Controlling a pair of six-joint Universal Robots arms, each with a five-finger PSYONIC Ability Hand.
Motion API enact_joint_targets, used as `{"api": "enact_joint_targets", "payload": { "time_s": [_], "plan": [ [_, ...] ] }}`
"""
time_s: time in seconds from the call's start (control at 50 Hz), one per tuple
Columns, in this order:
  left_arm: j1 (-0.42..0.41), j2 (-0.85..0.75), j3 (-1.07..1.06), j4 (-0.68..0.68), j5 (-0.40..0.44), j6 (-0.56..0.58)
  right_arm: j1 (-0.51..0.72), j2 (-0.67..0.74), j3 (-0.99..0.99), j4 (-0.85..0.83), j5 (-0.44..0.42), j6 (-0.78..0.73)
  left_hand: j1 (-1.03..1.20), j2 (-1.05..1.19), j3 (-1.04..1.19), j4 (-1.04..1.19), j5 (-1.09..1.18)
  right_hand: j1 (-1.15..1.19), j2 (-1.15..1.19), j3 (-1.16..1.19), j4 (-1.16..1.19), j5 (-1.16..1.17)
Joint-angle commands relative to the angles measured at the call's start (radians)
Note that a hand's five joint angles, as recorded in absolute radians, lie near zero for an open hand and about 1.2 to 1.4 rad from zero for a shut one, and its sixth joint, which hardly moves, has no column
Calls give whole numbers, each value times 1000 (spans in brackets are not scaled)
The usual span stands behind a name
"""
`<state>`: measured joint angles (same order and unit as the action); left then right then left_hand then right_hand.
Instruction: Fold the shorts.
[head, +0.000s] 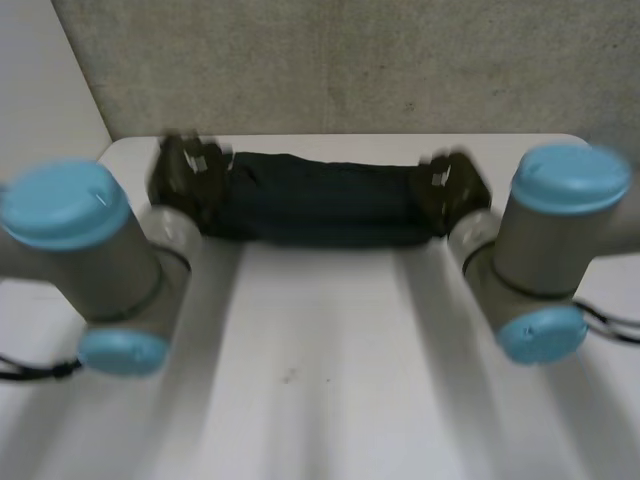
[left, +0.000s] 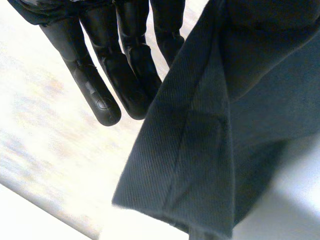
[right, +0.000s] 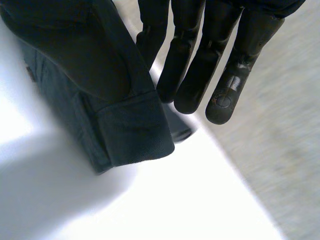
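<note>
— Well, where do the shorts sit at this moment?

— You have the shorts (head: 320, 200) drawn out as one long dark band across the far part of the white table (head: 320, 380). The band runs left to right, close under the grey wall (head: 350, 60).

— And my left hand?

— Your left hand (head: 190, 180) is at the band's left end. In the left wrist view your fingers (left: 125, 65) are straight and point about level toward the wall. The cloth comes down from the thumb side of the palm, just beside them, and touches the nearest one. It is pinched there between thumb side and fingers, though cloth covers the thumb itself. A hemmed corner (left: 165, 200) hangs loose past your fingertips, above the table.

— The right hand?

— Your right hand (head: 450, 190) has the band's right end in much the same way. In the right wrist view its fingers are straight and close together, and the shorts hang off the thumb side of the palm, nipped against them. A folded hem (right: 135, 135) ends just beside the fingertips and throws a shadow on the table below it.

— How do the arms stand?

— Your left arm (head: 90, 250) and right arm (head: 550, 230) are well apart, each reaching from the near side toward the far side. The band spans the gap between your two hands.
</note>
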<state>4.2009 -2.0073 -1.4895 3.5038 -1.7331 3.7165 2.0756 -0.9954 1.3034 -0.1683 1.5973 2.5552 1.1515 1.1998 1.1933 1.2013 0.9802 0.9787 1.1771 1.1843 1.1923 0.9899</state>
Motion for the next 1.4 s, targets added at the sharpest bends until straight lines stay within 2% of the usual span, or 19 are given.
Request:
{"api": "enact_joint_targets", "payload": {
  "time_s": [0.02,0.24,0.36,0.5,0.62,0.64,0.68,0.7,0.78,0.88,0.92,0.94,1.02,1.08,1.26,1.34,1.36,1.4],
  "plan": [
    [-71,-70,-162,-69,-31,11,0,60,118,79,-42,0,245,196,203,195,242,418,219,212,204,232],
    [-76,54,-248,-334,-66,10,-15,-100,249,214,-111,-6,245,196,203,195,242,418,219,212,204,232],
    [-84,133,-299,-485,-62,3,-15,-175,295,404,-129,-67,245,196,203,195,242,418,219,212,204,232],
    [-105,232,-362,-563,-54,-4,-15,-308,396,575,-118,-185,245,196,203,195,242,418,219,212,204,232],
    [-107,278,-390,-566,-23,-6,-17,-388,487,592,-132,-222,245,196,203,195,242,418,219,212,204,232],
    [-107,280,-385,-556,-14,-6,-17,-390,500,573,-140,-214,-109,-158,-151,-159,-113,418,219,212,204,232],
    [-99,283,-374,-545,-2,-6,-15,-390,511,538,-149,-211,-502,-550,-543,-551,-505,418,219,212,204,232],
    [-96,285,-368,-539,4,-7,-15,-390,517,515,-152,-210,-623,-671,-664,-672,-626,418,219,212,204,232],
    [-71,297,-304,-458,40,-6,-15,-387,553,400,-163,-202,-700,-748,-742,-750,-703,418,219,212,204,232],
    [60,286,-223,-335,124,2,-17,-385,571,331,-169,-126,-735,-784,-777,-785,-739,418,219,212,204,232],
    [96,272,-192,-315,171,2,-18,-384,576,323,-168,-107,-735,-784,-777,-785,-739,418,219,212,204,232],
    [114,236,-161,-296,222,0,-18,-385,577,323,-168,-104,-732,-781,-774,-782,-736,418,219,212,204,232],
    [157,90,-45,-281,331,-3,-20,-384,580,317,-177,-98,-706,-754,-748,-756,-709,418,219,212,204,232],
    [162,1,39,-282,366,0,-32,-384,586,308,-184,-96,-668,-716,-710,-718,-671,418,219,212,204,232],
    [162,-251,270,-292,371,8,-32,-353,596,283,-191,-92,-595,-643,-636,-644,-598,418,219,212,204,232],
    [162,-323,342,-319,371,10,-34,-350,600,274,-189,-92,-439,-488,-481,-489,-442,418,219,212,204,232],
    [162,-341,362,-331,371,11,-34,-350,600,273,-189,-92,-308,-356,-350,-358,-311,418,219,212,204,232],
    [163,-358,377,-345,368,11,-37,-348,603,270,-189,-92,-181,-229,-223,-231,-184,418,219,212,204,232]
  ]
}}
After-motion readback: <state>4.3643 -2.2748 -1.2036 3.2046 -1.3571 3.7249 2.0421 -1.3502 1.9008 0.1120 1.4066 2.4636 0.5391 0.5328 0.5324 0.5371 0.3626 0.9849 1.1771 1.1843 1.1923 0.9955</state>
